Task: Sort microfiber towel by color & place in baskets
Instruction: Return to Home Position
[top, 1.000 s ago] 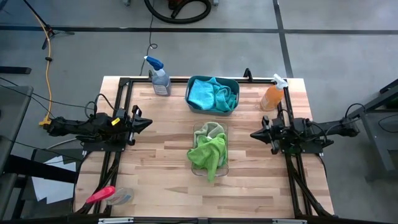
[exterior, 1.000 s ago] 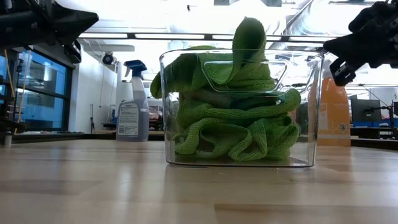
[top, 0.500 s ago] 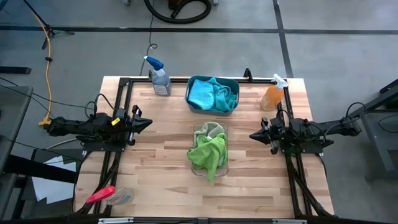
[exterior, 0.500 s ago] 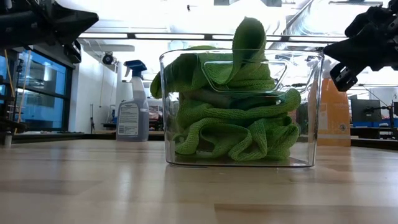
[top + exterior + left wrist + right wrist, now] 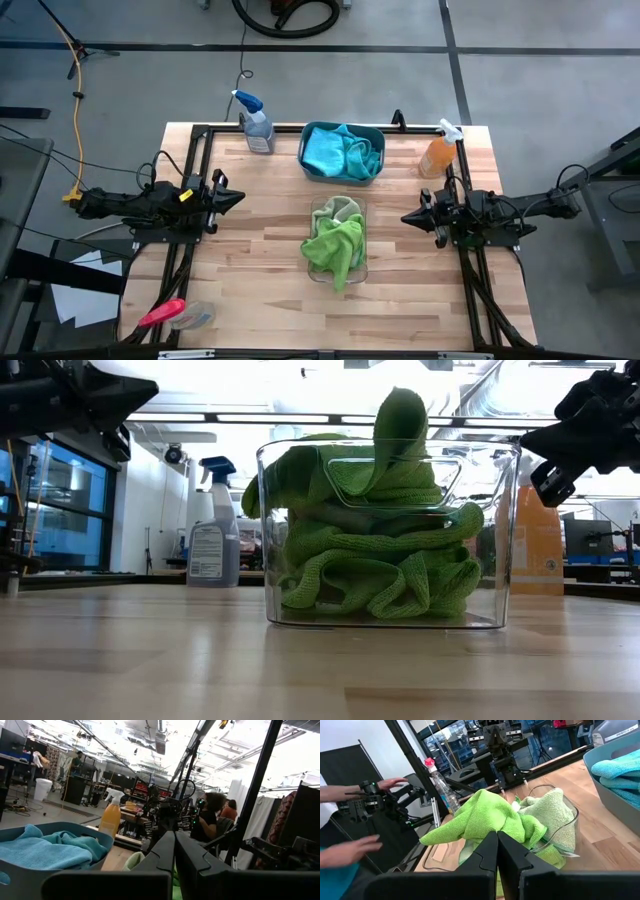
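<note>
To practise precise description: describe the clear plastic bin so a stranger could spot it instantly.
Find the wooden table; at its middle stands a clear rectangular plastic bin. Unlike the opaque teal tub behind it holding turquoise towels, it overflows with lime green towels.

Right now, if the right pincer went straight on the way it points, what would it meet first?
The right pincer would probably meet the clear bin or the green towels heaped in it; which first is unclear.

Green towels [image 5: 335, 245] in clear bin [image 5: 362, 212], blue towels [image 5: 335, 150] in tub [image 5: 310, 129].
</note>
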Action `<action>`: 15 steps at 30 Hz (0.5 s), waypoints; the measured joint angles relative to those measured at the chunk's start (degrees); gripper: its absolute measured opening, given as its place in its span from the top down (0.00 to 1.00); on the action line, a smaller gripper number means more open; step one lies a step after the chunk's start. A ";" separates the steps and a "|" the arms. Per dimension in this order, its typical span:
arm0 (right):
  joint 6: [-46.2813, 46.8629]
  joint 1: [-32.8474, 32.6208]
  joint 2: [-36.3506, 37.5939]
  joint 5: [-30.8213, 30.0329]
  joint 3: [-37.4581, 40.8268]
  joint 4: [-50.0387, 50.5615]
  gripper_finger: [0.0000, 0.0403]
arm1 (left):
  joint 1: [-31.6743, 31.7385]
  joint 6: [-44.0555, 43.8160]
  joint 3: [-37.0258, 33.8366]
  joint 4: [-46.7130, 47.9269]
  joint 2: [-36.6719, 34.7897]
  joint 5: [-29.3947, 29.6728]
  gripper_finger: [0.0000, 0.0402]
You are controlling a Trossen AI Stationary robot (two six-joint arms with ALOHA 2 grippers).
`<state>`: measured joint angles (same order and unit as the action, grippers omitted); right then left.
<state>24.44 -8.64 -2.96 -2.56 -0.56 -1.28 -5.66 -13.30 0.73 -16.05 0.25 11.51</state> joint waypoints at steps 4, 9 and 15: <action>0.05 0.00 0.00 -0.09 0.00 -0.01 1.00 | 0.01 -0.01 0.00 0.01 0.00 -0.02 1.00; 0.01 0.00 0.00 -0.12 0.02 -0.02 1.00 | 0.01 8.27 0.07 5.33 -0.03 -0.70 1.00; 0.02 0.00 0.00 -0.12 0.02 -0.02 1.00 | 0.08 11.46 0.02 14.12 -0.04 -0.98 1.00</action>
<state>24.46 -8.64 -2.96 -2.68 -0.54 -1.30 -5.58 -1.84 0.75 -1.93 0.21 10.52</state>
